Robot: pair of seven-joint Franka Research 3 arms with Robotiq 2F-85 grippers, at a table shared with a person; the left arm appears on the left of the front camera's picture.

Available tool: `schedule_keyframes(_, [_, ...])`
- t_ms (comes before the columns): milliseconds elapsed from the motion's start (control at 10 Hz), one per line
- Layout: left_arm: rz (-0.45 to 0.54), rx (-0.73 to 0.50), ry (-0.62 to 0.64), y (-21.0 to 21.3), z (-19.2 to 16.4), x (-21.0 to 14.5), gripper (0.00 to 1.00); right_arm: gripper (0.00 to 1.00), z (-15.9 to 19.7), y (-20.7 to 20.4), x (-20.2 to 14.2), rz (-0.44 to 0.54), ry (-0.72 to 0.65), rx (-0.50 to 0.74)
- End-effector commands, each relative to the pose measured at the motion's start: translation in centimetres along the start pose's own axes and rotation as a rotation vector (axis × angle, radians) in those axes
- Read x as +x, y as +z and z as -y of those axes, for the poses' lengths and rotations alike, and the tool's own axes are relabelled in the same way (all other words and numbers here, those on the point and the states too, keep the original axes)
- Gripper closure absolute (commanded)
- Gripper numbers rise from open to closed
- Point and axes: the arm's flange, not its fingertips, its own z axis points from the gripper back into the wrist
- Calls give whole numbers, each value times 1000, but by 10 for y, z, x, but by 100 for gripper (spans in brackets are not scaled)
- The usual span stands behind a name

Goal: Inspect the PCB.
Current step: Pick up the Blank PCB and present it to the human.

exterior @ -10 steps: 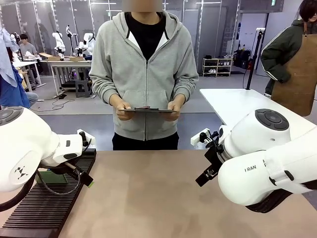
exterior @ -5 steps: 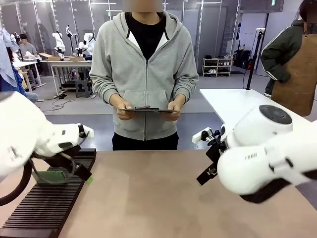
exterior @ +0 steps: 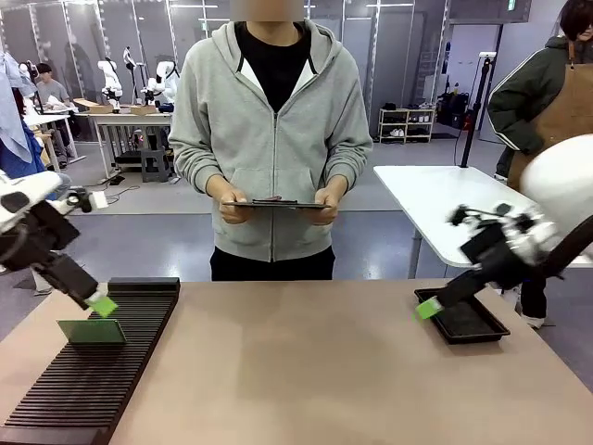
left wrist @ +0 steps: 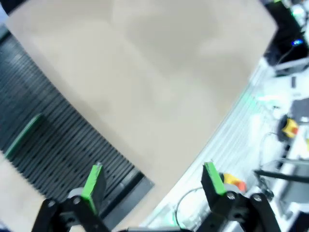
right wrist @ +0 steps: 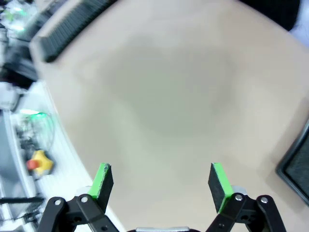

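Tan table (exterior: pixel 306 371) up front: PCB (exterior: pixel 91 331) stands in the ribbed rack (exterior: pixel 74 389) at left, left gripper (exterior: pixel 102 304) just above it, jaws spread; right gripper (exterior: pixel 426 309) hangs beside the black tray (exterior: pixel 477 323), jaws spread wide too.

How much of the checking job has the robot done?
All of it looks done: the PCB stands in the black rack. In hand: nothing; the left fingers hover open near it, the right fingers open by the black tray. Left: only drawing the arms back.
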Motion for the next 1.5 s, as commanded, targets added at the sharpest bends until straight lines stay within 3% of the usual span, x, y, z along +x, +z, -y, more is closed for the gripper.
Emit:
schedule_keyframes(0, [11,-210,25,21,-25,-13,0,0,47,27,-21,22,-152,256])
schedule_keyframes(500, [397,-522,18,77,-93,-104,0,0,98,77,-79,106,-473,509])
schedule_keyframes(900, [640,-651,153,75,-162,-182,0,0,103,97,-109,180,-594,494])
schedule_keyframes(1100, [673,-654,162,77,-171,-194,0,0,111,105,-129,248,-633,523])
schedule_keyframes(1300, [611,-624,175,72,-170,-181,0,0,105,98,-127,243,-615,515])
schedule_keyframes(1400, [671,-641,200,68,-170,-204,0,0,114,108,-135,222,-614,494])
